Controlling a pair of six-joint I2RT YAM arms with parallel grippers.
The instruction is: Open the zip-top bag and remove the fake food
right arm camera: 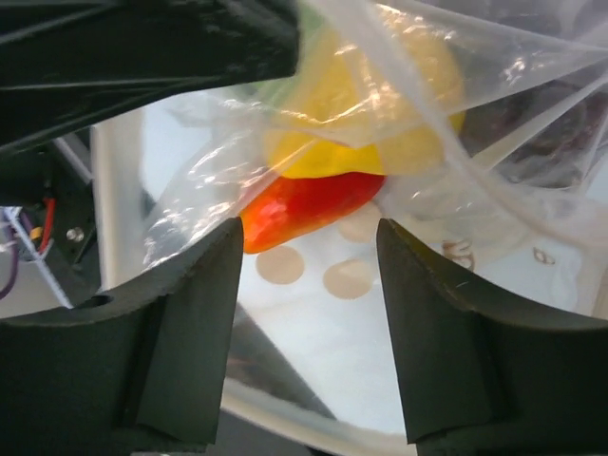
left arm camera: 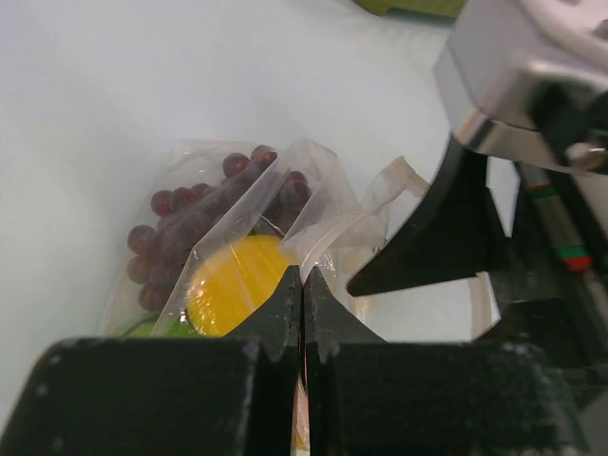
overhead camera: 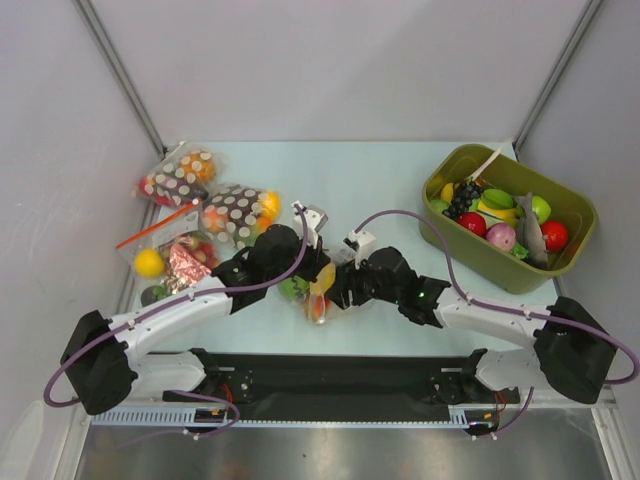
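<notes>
The clear zip-top bag [overhead camera: 318, 297] lies mid-table between both grippers. My left gripper [overhead camera: 303, 272] is shut, pinching a fold of the bag's film [left arm camera: 302, 271]. Through the bag [left arm camera: 313, 190] I see fake food: a purple grape bunch [left arm camera: 185, 228], a yellow fruit [left arm camera: 237, 280] and a sliver of a green one [left arm camera: 142, 328]. My right gripper [overhead camera: 343, 283] stands open close against the bag [right arm camera: 218, 180]. An orange-red piece [right arm camera: 304, 207] and the yellow fruit [right arm camera: 380, 123], both inside the film, sit just beyond its fingertips [right arm camera: 228, 247]. The right finger [left arm camera: 446, 237] shows in the left wrist view.
An olive-green bin [overhead camera: 470, 258] with several toy fruits stands at the right. At the left lie two dark brown white-dotted bags [overhead camera: 236, 210] [overhead camera: 180, 175] and a bag with a red zip strip [overhead camera: 165, 252]. Grey walls enclose the table.
</notes>
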